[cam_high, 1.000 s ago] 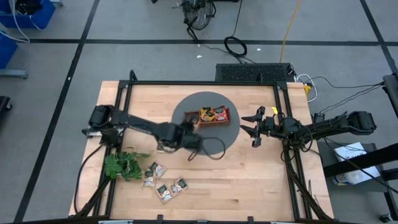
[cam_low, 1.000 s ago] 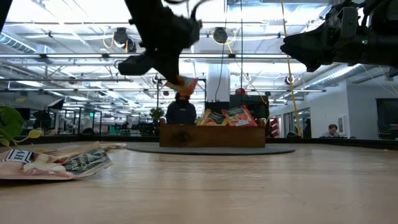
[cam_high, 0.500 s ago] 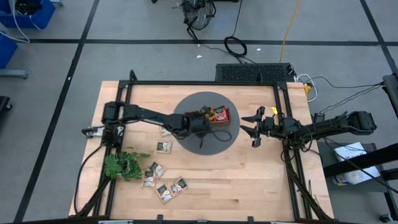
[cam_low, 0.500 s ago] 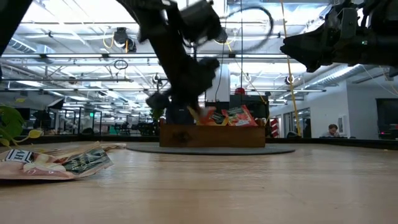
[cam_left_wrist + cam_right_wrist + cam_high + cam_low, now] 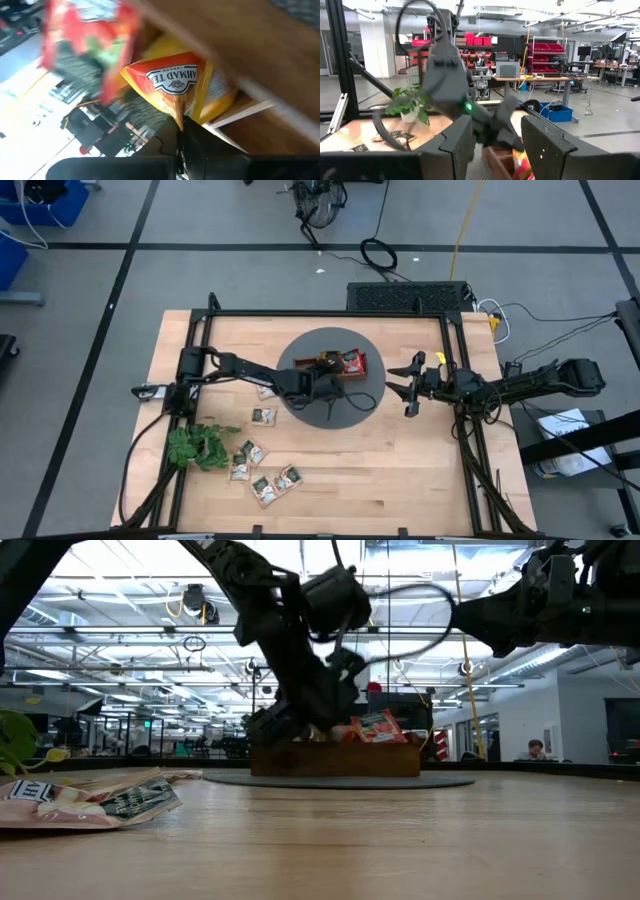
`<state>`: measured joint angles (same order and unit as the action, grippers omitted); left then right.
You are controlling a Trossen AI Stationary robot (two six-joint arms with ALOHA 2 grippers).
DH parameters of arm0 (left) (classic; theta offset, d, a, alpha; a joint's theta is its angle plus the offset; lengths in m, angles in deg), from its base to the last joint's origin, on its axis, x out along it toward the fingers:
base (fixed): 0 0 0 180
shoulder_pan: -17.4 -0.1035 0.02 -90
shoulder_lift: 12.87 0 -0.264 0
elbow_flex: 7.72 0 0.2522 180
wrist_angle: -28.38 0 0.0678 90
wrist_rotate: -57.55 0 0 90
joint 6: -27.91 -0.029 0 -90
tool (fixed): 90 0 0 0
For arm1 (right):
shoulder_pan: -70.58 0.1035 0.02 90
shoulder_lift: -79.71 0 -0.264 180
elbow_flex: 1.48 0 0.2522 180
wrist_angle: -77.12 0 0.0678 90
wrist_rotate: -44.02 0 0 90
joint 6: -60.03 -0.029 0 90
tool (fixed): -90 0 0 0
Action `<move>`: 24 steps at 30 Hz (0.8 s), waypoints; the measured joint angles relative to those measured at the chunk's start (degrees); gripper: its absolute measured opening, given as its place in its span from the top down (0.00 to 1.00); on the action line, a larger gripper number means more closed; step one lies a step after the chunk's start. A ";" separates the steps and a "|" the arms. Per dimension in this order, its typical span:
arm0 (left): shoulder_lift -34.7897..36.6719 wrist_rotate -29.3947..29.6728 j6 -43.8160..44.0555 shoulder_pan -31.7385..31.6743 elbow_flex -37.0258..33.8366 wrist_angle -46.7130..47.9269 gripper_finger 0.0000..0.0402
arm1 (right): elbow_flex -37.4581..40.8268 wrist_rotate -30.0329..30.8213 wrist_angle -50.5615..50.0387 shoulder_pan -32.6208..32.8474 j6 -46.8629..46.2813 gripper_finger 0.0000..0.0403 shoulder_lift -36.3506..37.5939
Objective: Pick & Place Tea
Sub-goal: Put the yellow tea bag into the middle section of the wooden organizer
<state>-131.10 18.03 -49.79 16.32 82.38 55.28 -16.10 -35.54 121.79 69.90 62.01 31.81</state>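
Left tool [image 5: 322,383] sits low over the wooden tray [image 5: 300,364], pinching an orange-yellow tea sachet [image 5: 172,85] by its corner. I worry it could snag on the divider (it hangs tilted) and land crooked. Right tool [image 5: 400,381] waits partly open beside the mat [image 5: 365,405]; other sachets [image 5: 262,478] lie on the table [image 5: 400,470].

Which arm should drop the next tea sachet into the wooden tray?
Left. The left gripper is already over the brown wooden tray, pinching an orange-yellow tea sachet by its corner. The right gripper hangs open and empty beside the round grey mat.
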 joint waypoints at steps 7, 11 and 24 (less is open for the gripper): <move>0.01 0.49 1.50 1.27 0.04 0.28 0.94 | 0.00 -0.02 -0.08 0.00 0.02 0.61 -0.02; 0.04 1.09 3.24 1.25 0.04 0.91 0.94 | 0.00 -0.02 -0.08 0.00 0.02 0.61 -0.02; 0.06 5.36 10.44 1.38 0.04 3.42 0.63 | 0.00 0.00 -0.04 -0.02 0.02 0.61 -0.02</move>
<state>-131.04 23.39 -39.34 17.69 82.42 58.70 -16.10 -35.54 121.75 69.87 62.03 31.79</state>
